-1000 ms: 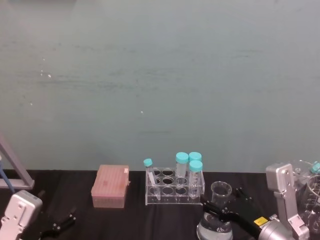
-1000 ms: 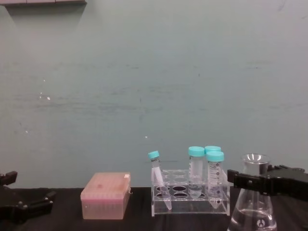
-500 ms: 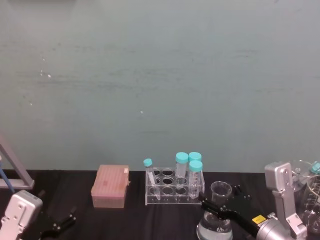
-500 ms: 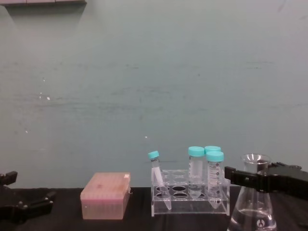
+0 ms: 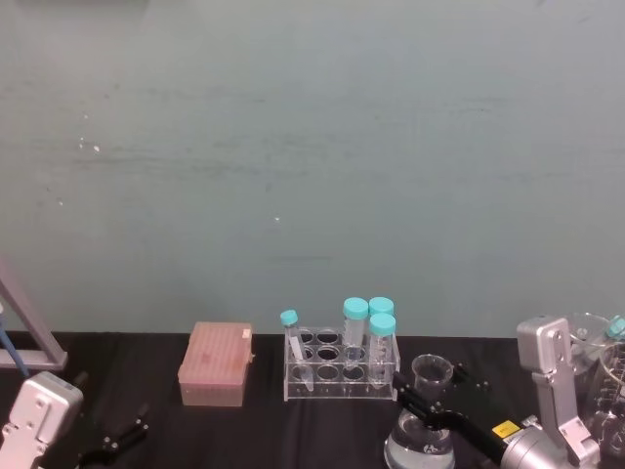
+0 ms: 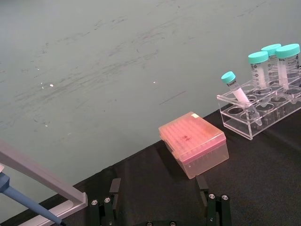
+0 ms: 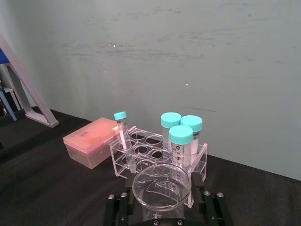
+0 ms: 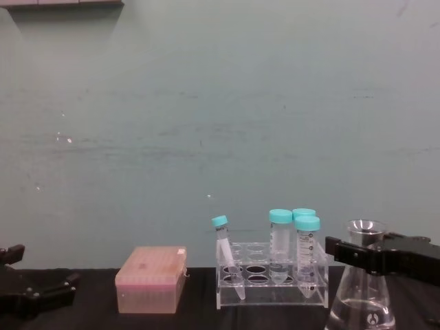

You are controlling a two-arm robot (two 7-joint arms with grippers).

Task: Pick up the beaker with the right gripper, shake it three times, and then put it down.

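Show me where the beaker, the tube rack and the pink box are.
beaker (image 8: 361, 304), chest view, on its wide glass base.
tube rack (image 8: 271, 294), chest view, on its clear front wall.
pink box (image 8: 151, 282), chest view, on its front side.

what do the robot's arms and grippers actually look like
Both grippers are black, with flat blocky fingers fixed by small silver screws. The right gripper sits on a silver-grey metal arm with an angular bracket and a small yellow label. The left gripper is mounted on a pale grey boxy housing.
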